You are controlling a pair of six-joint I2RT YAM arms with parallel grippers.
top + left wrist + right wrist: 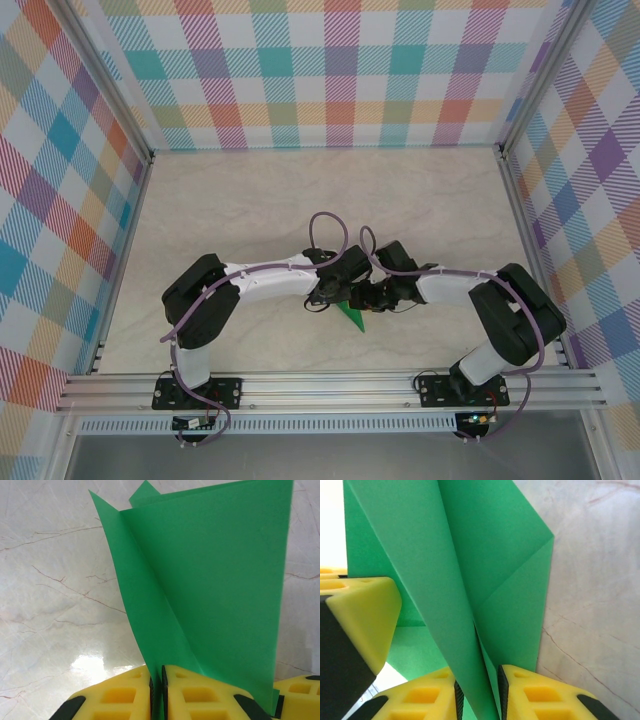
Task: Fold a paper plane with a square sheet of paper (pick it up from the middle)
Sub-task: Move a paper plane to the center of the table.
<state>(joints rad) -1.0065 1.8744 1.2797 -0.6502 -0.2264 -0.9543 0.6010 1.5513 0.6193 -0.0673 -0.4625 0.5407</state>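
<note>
Overall: I see both arms bent inward so the 2 hands meet near the middle of the table (250,200), toward its near edge.
Paper plane: the paper plane (352,318) is bright green, folded and creased, and is between the 2 hands; its pointed tip pokes out below them toward the near edge.
Left hand: the left hand (156,690) is closed on the paper plane, its yellow fingers (120,697) pinching a fold with barely a slit between them.
Left wrist view: the green sheet rises from the jaws as 2 broad flaps meeting at a crease, with a small corner peeking behind the top.
Right hand: the right hand (477,695) is closing on the paper plane, with layered folds filling the narrow gap and dark pads at both sides.
Right wrist view: a long crease runs up from the jaws, and a diagonal fold ends in a corner at the right.
Neighbour: another yellow and black finger (360,620) sits just beside the paper on the left.
Surroundings: plaid walls (320,70) enclose the marbled table.
</note>
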